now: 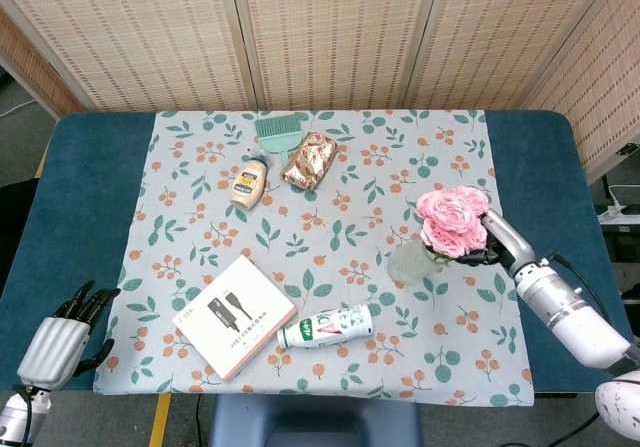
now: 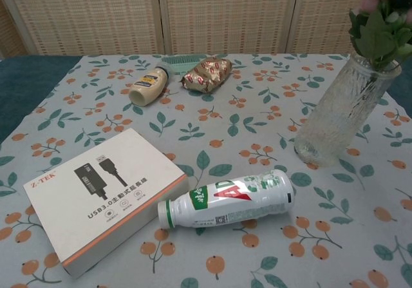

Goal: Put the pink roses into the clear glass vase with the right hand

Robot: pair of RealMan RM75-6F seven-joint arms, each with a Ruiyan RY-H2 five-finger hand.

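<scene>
the pink roses (image 1: 452,221) stand now with their stems down in the clear glass vase (image 2: 342,113), and the leaves sit at the rim of the vase. in the chest view the vase leans a little, its top toward the right, so it seems that the stems push on it. the right hand (image 1: 492,243) is just to the right of the vase, close under the flower heads, but the blooms hide the fingers and i cannot tell if it grips the stems or has let them go.

in my judgement the step in hand is the release. to do it well, the hand should let the stems slide down until the flowers rest on the rim, then open slowly and go away to the right, not upward, so no finger catches a leaf. the vase is light-looking and tall, so any side pull could tip it toward the white bottle (image 1: 326,327) lying in front of the vase.

the left hand (image 1: 62,339) is far to the left of the vase, at the table edge, with fingers apart and holding nothing.
</scene>
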